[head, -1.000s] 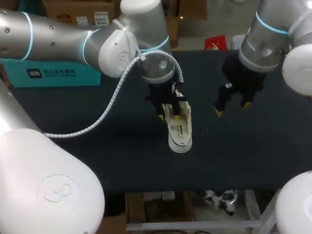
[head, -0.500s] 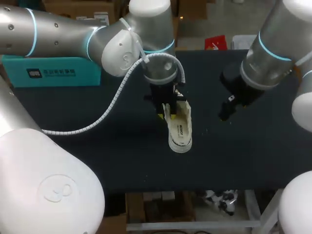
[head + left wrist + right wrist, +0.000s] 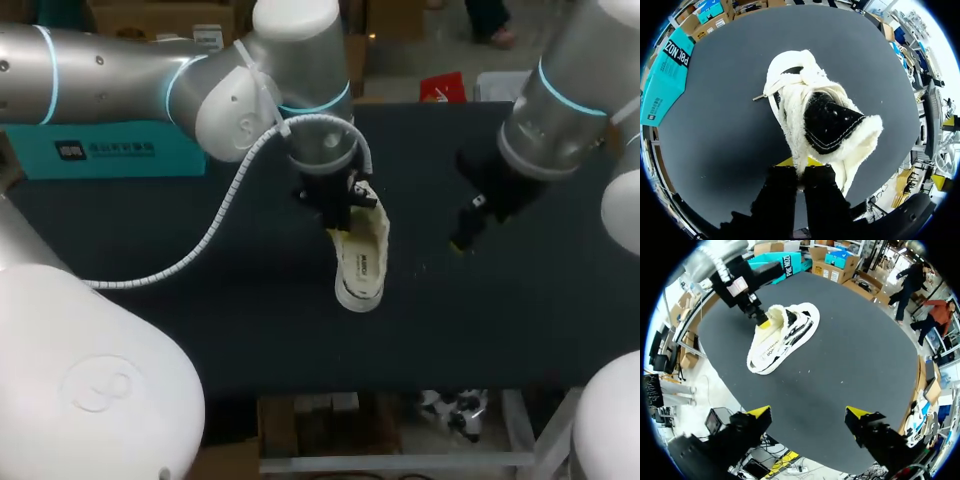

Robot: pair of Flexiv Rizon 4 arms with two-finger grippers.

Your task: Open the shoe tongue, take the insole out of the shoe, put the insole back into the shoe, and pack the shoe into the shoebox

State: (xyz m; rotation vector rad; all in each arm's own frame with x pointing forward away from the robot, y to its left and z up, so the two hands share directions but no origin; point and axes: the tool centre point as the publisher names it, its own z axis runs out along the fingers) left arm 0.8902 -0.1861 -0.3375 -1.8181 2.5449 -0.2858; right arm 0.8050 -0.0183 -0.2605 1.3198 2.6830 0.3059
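Pinching the fleecy collar of the shoe (image 3: pixel 815 115), the left gripper (image 3: pixel 799 167) shows its tight grip in its wrist view; the right gripper (image 3: pixel 807 414) gapes wide; the shoebox (image 3: pixel 100 150) hides its contents.

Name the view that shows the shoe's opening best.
The head view: it looks down into the shoe, showing the pale insole ringed by fleecy lining. The left wrist view shows mainly a black stitched panel, with the left jaws pinching the collar. The right wrist view shows mainly its side.
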